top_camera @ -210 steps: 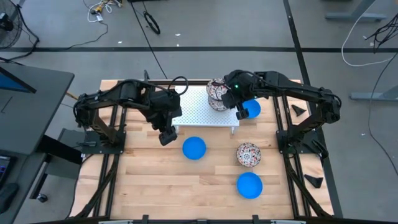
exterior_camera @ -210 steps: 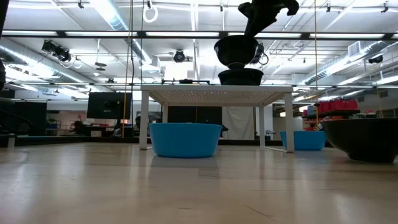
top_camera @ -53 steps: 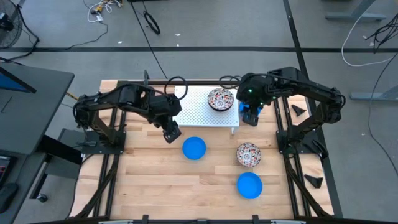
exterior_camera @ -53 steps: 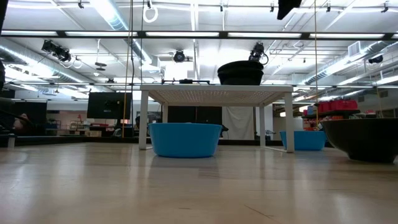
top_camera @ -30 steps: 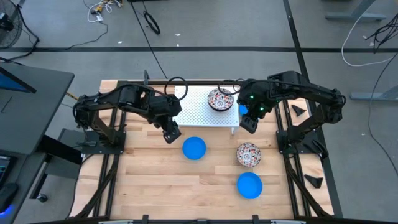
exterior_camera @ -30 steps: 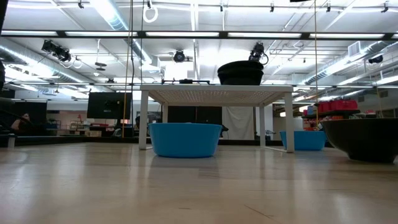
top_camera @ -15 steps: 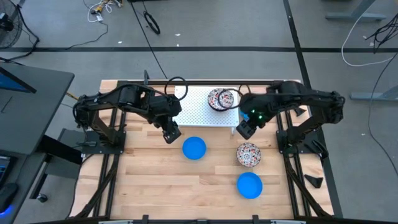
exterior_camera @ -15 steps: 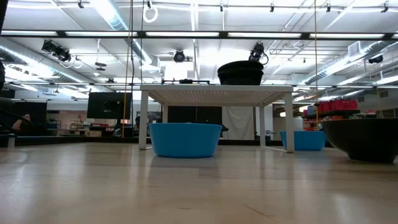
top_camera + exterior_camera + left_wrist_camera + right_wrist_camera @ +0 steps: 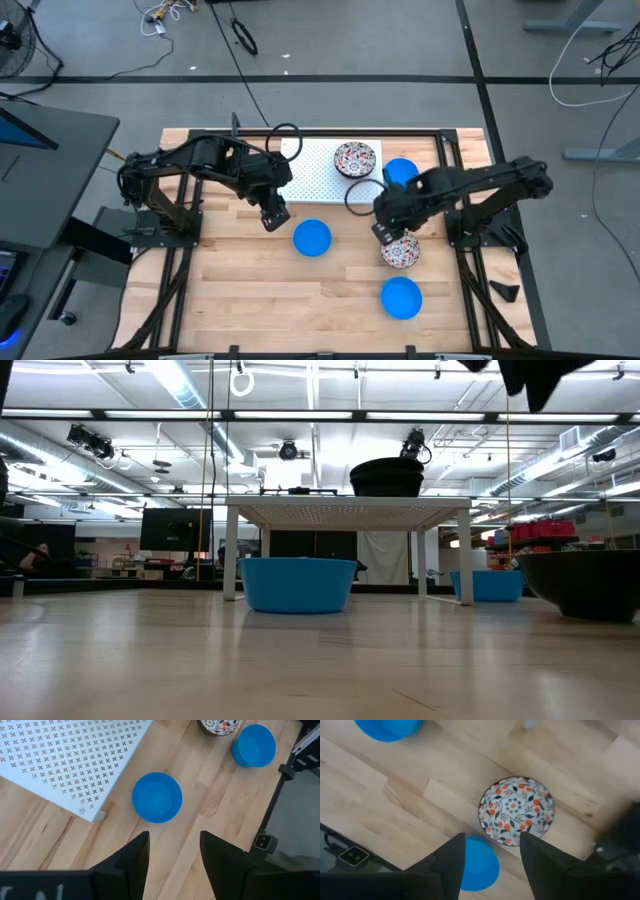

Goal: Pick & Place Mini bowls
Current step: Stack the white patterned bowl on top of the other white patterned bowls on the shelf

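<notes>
One floral bowl [image 9: 401,250] sits on the wood table [image 9: 240,300], just off the white rack's [image 9: 320,175] front-right corner. Right gripper [image 9: 384,233] hovers over its rack-side rim, jaws apart, empty. Best approach: centre one finger inside the rim, drop straight, pinch the wall. Left gripper [image 9: 271,216], also open, waits off the rack's front-left corner. Floral stack [image 9: 355,159] on the rack; blue bowls [image 9: 313,238] in front. Grey floor w/ cables beyond.
</notes>
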You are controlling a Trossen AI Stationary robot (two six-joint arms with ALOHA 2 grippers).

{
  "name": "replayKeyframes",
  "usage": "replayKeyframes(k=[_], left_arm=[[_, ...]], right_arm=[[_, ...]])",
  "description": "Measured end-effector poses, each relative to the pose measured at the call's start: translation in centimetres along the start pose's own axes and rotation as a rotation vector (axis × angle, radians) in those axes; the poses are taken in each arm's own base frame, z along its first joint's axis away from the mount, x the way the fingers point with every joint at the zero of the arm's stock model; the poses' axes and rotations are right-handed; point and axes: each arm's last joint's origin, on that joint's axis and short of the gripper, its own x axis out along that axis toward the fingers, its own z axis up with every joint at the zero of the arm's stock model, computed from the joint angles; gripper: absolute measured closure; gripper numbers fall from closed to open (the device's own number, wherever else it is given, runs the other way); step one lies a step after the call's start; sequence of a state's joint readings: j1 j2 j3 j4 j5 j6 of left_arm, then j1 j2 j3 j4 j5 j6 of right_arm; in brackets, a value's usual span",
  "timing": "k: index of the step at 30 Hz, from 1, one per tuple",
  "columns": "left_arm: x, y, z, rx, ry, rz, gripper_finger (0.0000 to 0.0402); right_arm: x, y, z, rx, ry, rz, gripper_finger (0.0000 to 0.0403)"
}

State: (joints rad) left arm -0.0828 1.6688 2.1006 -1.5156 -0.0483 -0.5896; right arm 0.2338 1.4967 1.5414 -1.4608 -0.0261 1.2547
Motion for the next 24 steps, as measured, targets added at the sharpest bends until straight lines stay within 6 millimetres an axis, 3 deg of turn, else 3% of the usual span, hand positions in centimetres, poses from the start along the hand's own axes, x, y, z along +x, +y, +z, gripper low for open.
replayKeyframes(k=[11, 24], left_arm=[[0.0, 0.0, 0.0, 0.034, 0.0, 0.0, 0.0223], [0.0, 0.0, 0.0, 0.036, -0.002, 0.002, 0.0223]], right_arm=[[6.0, 1.0, -1.6, 0.086, 0.002, 0.047, 0.0213], [11.4, 1.6, -2.9, 0.089, 0.023, 0.021, 0.0213]])
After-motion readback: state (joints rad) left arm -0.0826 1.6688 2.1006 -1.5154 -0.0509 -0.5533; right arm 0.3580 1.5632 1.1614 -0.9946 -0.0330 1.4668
